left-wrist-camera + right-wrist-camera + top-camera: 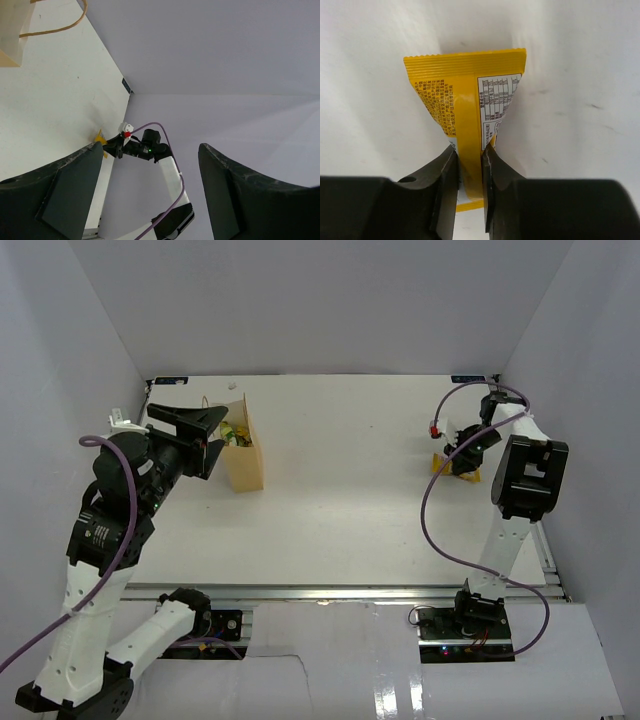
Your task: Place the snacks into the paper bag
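Observation:
The tan paper bag [246, 462] stands at the back left, and the green-and-yellow pouch [237, 434] shows inside its open top. My left gripper [203, 439] is open and empty, just left of the bag's mouth. In the left wrist view its gripper [150, 200] has wide-spread jaws, with the bag's corner [11, 35] and a loop handle [55, 28] at the upper left. My right gripper [462, 458] is at the far right, shut on the yellow candy packet [439, 463]. In the right wrist view the gripper [469, 165] pinches the yellow packet [462, 90] by its middle fold against the table.
White walls close in the table [350, 500] on the left, back and right. The right arm's purple cable [430, 510] loops over the table's right part. The right arm [150, 149] and the yellow packet [101, 138] show far off in the left wrist view.

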Robot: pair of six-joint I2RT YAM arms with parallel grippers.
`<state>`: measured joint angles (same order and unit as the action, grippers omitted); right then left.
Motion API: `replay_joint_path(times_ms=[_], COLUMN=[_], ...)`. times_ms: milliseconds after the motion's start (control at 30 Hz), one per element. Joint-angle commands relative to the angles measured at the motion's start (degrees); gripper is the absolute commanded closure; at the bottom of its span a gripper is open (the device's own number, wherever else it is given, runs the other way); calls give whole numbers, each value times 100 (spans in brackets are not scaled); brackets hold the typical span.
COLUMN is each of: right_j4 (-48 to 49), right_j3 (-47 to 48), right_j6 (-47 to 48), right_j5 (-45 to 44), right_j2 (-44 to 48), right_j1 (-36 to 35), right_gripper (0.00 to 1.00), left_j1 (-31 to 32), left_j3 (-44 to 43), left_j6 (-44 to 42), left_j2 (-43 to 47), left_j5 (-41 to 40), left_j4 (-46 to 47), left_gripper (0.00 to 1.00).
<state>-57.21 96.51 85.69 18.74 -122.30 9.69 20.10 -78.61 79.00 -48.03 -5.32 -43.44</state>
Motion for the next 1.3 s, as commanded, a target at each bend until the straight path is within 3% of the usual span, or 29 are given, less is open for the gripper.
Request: replay_joint_path(times_ms=[0, 200, 333, 433, 567, 633, 700, 733, 767, 900, 1067, 1267], right_j4=[-834, -1651, -1785, -1776, -1417, -900, 381, 899, 2010, 4517, 5403, 6880], right_j3=[-141, -141, 69, 490, 1814, 2186, 2415, 2399, 2347, 1977, 3143, 3892], right_j6=[-420, -764, -931, -1036, -1650, -2586, -3397, -4228, -4645, -6536, -7362, -7927], right_j5=[1271, 2720, 3608, 3934, 4251, 4409, 4419, 4358, 4314, 3945, 2996, 2047], right_j2=[496, 971, 1269, 1437, 1314, 1288, 1331, 1419, 1463, 1578, 735, -188], right_j1=[-81, -476, -1134, -1801, -2682, -3146, -3446, -3726, -3868, -4562, -5179, -5574], right_gripper=[81, 85, 86, 86, 88, 88, 89, 88, 88, 85, 84, 90], left_j1=[12, 12, 12, 12, 12, 12, 12, 12, 12, 12, 12, 12], left_j3=[153, 179, 293, 337, 487, 496, 487, 478, 487, 522, 426, 399], left_j6=[265, 781, 950, 915, 924, 950, 959, 968, 977, 977, 915, 827], left_j2=[136, 171, 206, 250, 470, 610, 707, 794, 839, 988, 1041, 1225], left_j5=[128, 119, 338, 348, 225, 155, 58, -47, -83, -215, -268, -294], left_j4=[37, -129, 72, 46, 2, -129, -243, -340, -375, -507, -595, -631], left_gripper=[13, 16, 18, 18, 19, 19, 20, 20, 20, 20, 20, 20])
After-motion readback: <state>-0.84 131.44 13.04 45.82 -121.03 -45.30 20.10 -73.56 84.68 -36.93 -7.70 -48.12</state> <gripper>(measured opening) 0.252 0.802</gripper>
